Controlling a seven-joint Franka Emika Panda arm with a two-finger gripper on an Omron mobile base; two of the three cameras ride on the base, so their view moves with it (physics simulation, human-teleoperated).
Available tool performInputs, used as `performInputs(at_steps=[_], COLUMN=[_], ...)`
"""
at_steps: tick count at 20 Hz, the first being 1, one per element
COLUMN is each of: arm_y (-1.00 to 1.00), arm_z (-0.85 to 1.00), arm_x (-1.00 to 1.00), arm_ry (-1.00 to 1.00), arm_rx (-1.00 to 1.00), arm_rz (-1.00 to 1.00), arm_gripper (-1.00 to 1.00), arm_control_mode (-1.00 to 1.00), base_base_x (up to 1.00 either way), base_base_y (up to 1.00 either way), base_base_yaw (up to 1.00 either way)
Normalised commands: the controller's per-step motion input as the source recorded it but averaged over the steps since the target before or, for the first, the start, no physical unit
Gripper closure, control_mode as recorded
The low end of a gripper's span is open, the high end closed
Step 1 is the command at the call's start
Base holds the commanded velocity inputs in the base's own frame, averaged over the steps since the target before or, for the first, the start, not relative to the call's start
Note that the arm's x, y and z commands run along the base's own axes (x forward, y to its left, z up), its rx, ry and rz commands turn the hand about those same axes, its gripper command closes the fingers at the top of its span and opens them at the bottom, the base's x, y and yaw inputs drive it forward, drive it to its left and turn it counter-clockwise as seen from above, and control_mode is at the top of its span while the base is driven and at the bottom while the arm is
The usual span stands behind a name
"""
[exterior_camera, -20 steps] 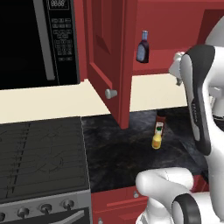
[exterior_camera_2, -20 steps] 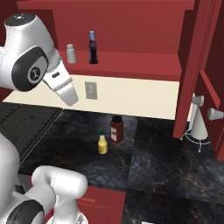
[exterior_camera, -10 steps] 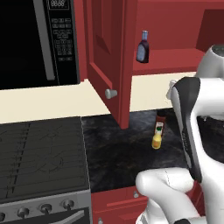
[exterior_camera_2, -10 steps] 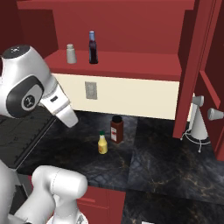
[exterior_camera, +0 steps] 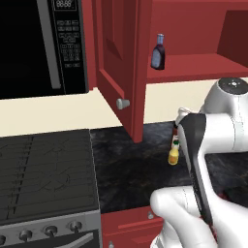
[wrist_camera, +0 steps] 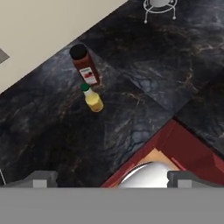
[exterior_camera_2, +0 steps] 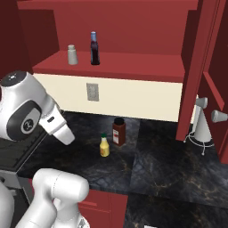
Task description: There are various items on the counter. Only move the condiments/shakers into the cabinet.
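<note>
The cabinet (exterior_camera_2: 116, 67) stands open, well above the gripper (wrist_camera: 111, 177), with the purple bottle (exterior_camera_2: 94, 48) and the white shaker (exterior_camera_2: 71, 54) upright on its shelf. The counter (wrist_camera: 144, 74) lies below the gripper — its jaws spread wide, holding nothing. Ahead of the fingertips stand a red-brown bottle (wrist_camera: 84, 64) and, just beside it, the yellow squeeze bottle (wrist_camera: 92, 99), nearer the gripper.

Ahead of your gripper (wrist_camera: 107, 177) bare counter (wrist_camera: 52, 140) lies open; yellow bottle (wrist_camera: 93, 99) and red bottle (wrist_camera: 85, 64) stand beyond.
</note>
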Motion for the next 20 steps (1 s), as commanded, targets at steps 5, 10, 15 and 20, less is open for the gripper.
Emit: performInputs(at_steps=[5,10,15,20], arm_y=[0.17,0.02,0.00,0.00], arm_z=[-0.08,-0.04,-0.13,-0.37], arm_x=[0.14,0.14,0.15,0.05], arm_ry=[0.00,0.00,0.00,0.00], arm_rx=[-0.09,-0.15,-0.13,-0.08], arm_rz=[-0.08,-0.06,-0.07,-0.05], arm_gripper=[-1.00,-1.00,-1.00,-1.00], arm_control_mode=[-1.00,-1.00,-1.00,-1.00], base_base_x=[0.00,0.00,0.00,0.00], base_base_y=[0.00,0.00,0.00,0.00], base_base_yaw=[0.00,0.00,0.00,0.00])
